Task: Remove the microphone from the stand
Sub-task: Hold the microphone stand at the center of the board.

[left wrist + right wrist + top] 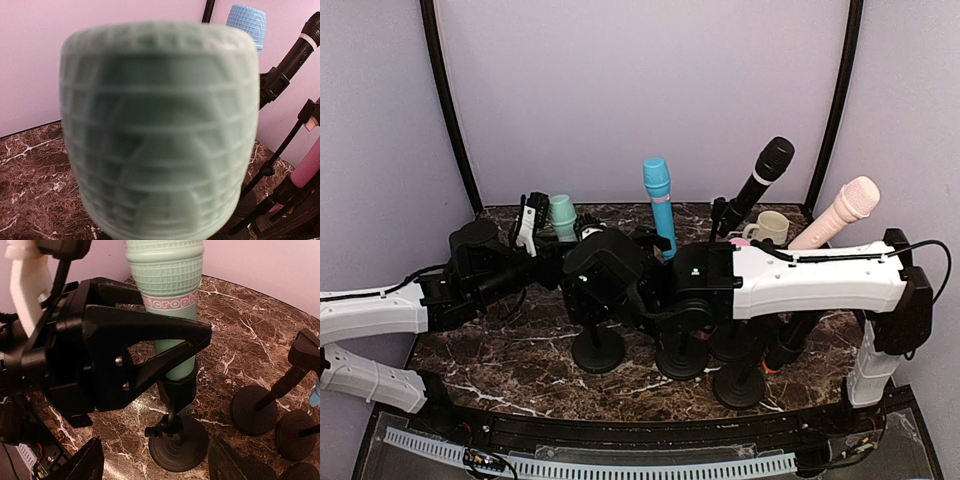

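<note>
A mint green microphone [563,213] stands in the black clip [178,387] of a stand with a round base [599,350] at the table's left middle. Its blurred head [160,130] fills the left wrist view and hides that gripper's fingers there. In the right wrist view the left gripper [192,315] has its black fingers [150,337] on either side of the microphone's body [167,300], just above the clip, shut on it. My right gripper [152,465] is open and empty, its fingertips wide apart over the stand base [177,445].
Other stands hold a blue microphone [658,195], a black one [760,180] and a pink one [840,210]. A cream cup [768,227] sits at the back right. Their round bases [252,410] crowd the marble top right of the green microphone's stand.
</note>
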Robot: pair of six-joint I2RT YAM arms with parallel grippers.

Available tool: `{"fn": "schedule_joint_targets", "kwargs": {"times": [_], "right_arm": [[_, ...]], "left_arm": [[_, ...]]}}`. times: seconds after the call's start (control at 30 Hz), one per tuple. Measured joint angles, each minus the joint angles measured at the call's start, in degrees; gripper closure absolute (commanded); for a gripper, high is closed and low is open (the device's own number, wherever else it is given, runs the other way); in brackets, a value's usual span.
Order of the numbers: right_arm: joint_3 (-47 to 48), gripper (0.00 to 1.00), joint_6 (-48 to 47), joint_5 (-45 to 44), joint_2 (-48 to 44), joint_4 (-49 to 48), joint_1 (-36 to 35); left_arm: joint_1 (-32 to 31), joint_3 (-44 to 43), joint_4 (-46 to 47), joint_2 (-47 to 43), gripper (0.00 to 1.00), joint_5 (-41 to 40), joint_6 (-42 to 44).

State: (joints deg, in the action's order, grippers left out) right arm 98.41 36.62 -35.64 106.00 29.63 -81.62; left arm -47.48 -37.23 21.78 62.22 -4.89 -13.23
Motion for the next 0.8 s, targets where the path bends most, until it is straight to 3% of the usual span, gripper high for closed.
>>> {"fn": "schedule_joint_targets", "kwargs": {"times": [0.27, 0.57, 0.8], "right_arm": [[0.13, 0.32, 1.07, 0.20, 4.28, -0.66, 1.51], [0.46, 0.47, 1.38, -0.42, 7.45, 0.04, 2.23], [1.25, 0.52, 0.46, -0.44, 8.17, -0.15, 2.73]], "left_arm": [[0.00, 0.00, 0.04, 0.02, 1.00, 0.13, 0.00], [0.00, 0.00, 0.07, 0.02, 1.00, 0.37, 0.00], [0.00, 0.00, 0.09, 0.02, 1.00, 0.39, 0.00]]}}
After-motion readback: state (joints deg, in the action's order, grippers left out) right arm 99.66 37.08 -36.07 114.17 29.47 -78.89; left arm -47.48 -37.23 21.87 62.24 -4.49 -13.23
